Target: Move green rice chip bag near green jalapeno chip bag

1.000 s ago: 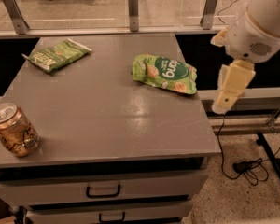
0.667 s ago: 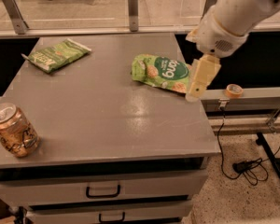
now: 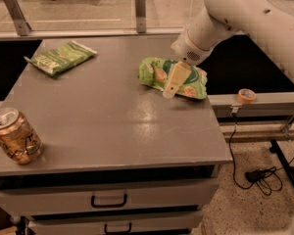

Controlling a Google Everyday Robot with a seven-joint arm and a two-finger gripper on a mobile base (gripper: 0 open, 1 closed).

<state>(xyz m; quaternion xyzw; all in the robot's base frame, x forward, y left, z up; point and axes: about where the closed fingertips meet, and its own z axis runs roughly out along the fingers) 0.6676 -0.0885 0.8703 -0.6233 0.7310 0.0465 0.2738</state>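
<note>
On the table's (image 3: 117, 126) right side as the camera sees it, close to that edge, lies the green rice chip bag (image 3: 152, 75) – flat on its back, puffy face up, long side across the table. Lying that way with its broad top showing, it looks easiest to take from above. The green jalapeno chip bag (image 3: 59, 58) sits at the table's far-left corner, well apart from the first bag with bare grey top between them, so the task's goal is not yet met and the rice bag has most of the table's width to cross. A dented drink can (image 3: 15, 136) stands at the table's near-left corner, away from the straight line between the bags; I judge it unlikely to interfere. A roll of tape (image 3: 246, 95) rests on a rail just off the table's right edge, outside the work.

The arm (image 3: 235, 13) reaches in from beyond the table's far-right corner, its thick white links sloping down and leftward toward the table top. The gripper (image 3: 170, 87) points steeply downward and overlaps the middle of the rice bag, its tip near the bag's front edge – whether it touches the bag or hangs just above it is not clear. Whether it is spread or closed on the bag I cannot tell from this angle. My reading is that this is the reach-and-grasp step, with the carry toward the table's far-left corner to follow
</note>
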